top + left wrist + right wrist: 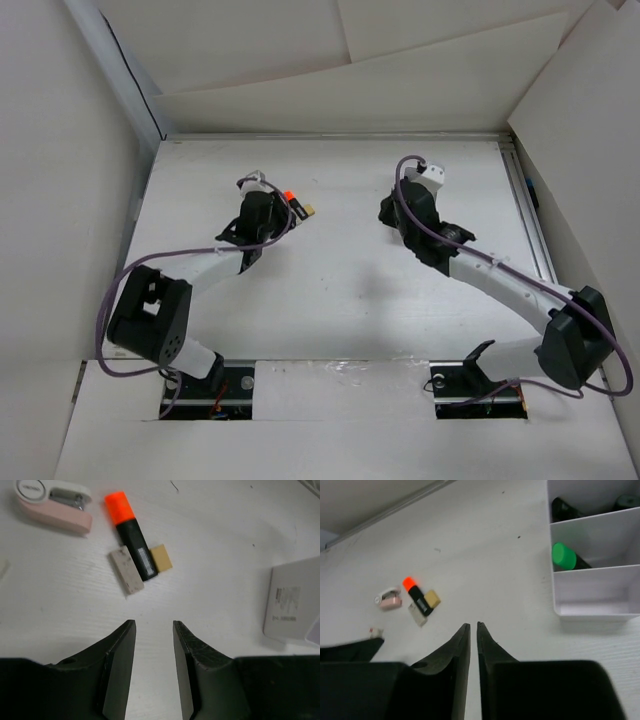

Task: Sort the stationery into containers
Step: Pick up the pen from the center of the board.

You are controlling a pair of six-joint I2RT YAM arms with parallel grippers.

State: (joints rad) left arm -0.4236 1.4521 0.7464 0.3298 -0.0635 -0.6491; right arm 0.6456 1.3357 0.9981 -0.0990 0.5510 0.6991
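Tabletop: orange marker beyond left jaws

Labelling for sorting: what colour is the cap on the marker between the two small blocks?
Orange cap, clearest in left wrist view.

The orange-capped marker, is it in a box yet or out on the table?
Out: the orange-capped marker lies flat on the table, between a grey eraser and a tan eraser.
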